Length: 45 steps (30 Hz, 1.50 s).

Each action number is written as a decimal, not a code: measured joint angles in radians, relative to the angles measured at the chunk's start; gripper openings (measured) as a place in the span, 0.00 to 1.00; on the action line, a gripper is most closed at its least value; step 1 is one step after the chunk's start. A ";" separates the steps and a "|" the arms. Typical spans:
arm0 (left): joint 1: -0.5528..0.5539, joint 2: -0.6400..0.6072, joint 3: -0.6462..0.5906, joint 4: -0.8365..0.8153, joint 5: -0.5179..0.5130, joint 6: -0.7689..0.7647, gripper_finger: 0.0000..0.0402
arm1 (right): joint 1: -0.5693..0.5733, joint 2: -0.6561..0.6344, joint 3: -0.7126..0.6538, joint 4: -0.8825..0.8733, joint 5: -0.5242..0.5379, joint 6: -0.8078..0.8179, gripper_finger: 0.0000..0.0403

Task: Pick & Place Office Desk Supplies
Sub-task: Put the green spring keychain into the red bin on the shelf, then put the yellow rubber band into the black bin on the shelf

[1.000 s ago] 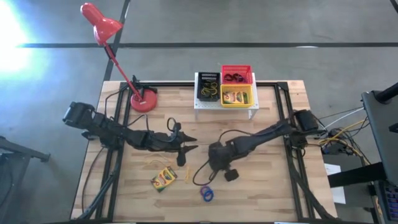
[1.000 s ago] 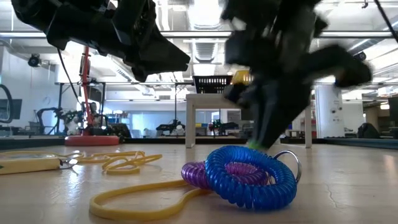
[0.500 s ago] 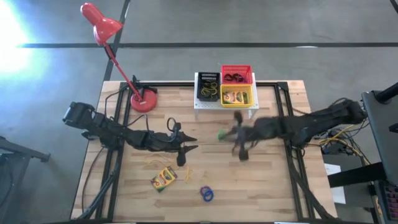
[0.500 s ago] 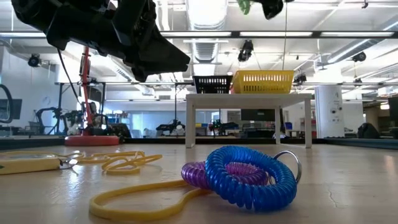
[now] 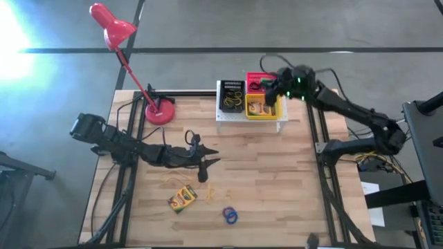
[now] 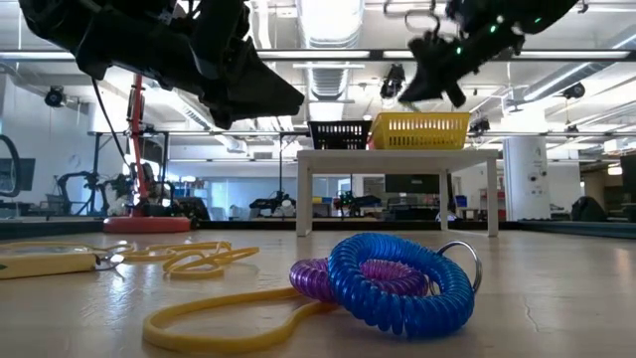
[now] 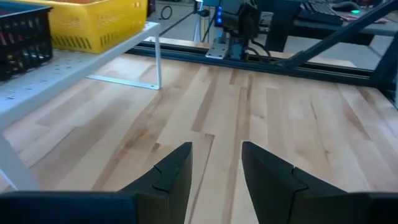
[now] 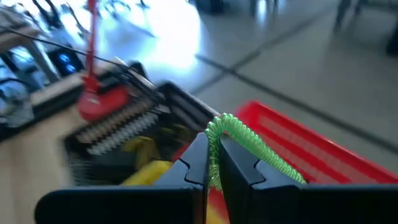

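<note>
Grey concrete floor [image 5: 208,28], ceiling strip lights [image 6: 328,20], glare.

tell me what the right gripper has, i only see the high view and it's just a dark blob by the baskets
Observer: The right gripper is shut on a green coil ring, clear in its wrist view.
Operator: which basket is it over
Observer: The ring hangs right in front of the red basket; the wrist view shows the red rim just beyond it.
Operator: and the left one, holding anything
Observer: No. The left gripper is open with only bare wood between its fingers.
Operator: whats left on the table
Observer: The low view shows a blue coil ring lying against a purple one, with yellow rubber bands beside them.
</note>
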 joint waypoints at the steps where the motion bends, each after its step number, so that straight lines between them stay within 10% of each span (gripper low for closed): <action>1: 0.001 0.000 0.000 0.000 -0.004 0.000 0.36 | -0.033 0.026 0.022 -0.028 -0.026 -0.010 0.05; 21: 0.003 0.000 0.000 -0.004 -0.007 -0.037 0.36 | -0.076 0.097 0.235 -0.401 -0.061 -0.169 0.40; 27: 0.003 0.000 0.000 -0.004 -0.007 -0.037 0.36 | 0.183 -0.097 0.067 -0.324 -0.080 -0.100 0.41; 34: 0.009 0.000 0.000 -0.004 -0.008 -0.030 0.36 | 0.656 -0.218 -0.278 0.161 -0.024 0.051 0.37; 45: 0.013 0.000 0.000 -0.004 -0.010 -0.023 0.36 | 1.148 0.115 -0.499 0.667 0.320 0.151 0.34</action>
